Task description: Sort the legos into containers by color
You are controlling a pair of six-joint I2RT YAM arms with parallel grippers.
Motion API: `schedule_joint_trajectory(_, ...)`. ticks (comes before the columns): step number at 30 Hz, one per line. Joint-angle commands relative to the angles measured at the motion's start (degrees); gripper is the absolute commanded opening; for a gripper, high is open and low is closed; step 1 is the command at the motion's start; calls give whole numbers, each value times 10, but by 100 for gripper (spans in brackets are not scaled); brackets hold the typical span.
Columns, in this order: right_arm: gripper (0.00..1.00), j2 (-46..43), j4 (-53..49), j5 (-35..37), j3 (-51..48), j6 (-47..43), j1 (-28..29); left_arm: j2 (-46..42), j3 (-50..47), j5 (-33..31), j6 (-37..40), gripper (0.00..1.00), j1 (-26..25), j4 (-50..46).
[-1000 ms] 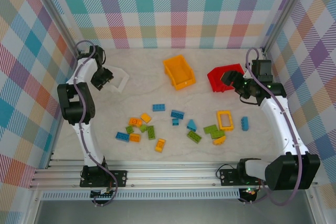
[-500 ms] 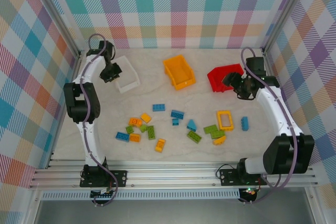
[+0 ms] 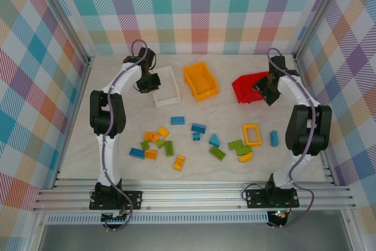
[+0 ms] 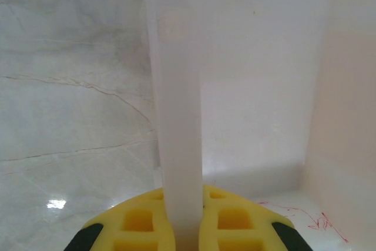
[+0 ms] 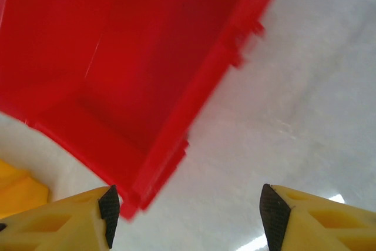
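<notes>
My left gripper (image 3: 149, 82) is shut on the left wall of the white bin (image 3: 167, 86); in the left wrist view that wall (image 4: 179, 116) stands pinched between the yellow fingers (image 4: 138, 224). The orange bin (image 3: 200, 80) sits just right of it. My right gripper (image 3: 265, 90) hangs open at the red bin's (image 3: 249, 86) near right corner, and in the right wrist view the red bin (image 5: 117, 57) reaches down beside the left fingertip (image 5: 109, 207). Blue, green and orange legos lie scattered mid-table, among them a yellow frame (image 3: 252, 134) and a blue brick (image 3: 198, 128).
Checked walls close in the back and sides, with metal posts at the corners. A blue brick (image 3: 274, 138) lies far right near the right arm. A strip of bare table runs between the bins and the legos.
The left gripper has pulled the white bin rightward, close to the orange bin. The right arm has swung back along the right wall, its gripper staying at the red bin.
</notes>
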Motion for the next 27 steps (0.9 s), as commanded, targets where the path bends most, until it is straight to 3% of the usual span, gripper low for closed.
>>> schedule_joint_trajectory(1,65,38,-11,-4,39,5,-6,13,23,7,0,0,-9,5)
schedule_joint_trajectory(5,59,86,-25,-15,84,-17,-7,19,24,6,-3,0,-12,4)
schedule_joint_trajectory(9,37,112,-49,2,109,-48,-4,21,29,1,-4,0,-12,5)
schedule_joint_trajectory(13,23,128,-71,64,146,-138,-1,26,42,-1,-3,0,-12,1)
schedule_joint_trajectory(17,14,174,-90,67,212,-253,8,32,50,-3,-4,0,-12,0)
schedule_joint_trajectory(20,10,209,-103,61,264,-311,22,36,55,-1,-2,0,-12,-1)
schedule_joint_trajectory(27,10,275,-99,-40,355,-446,73,54,88,3,20,0,-12,-28)
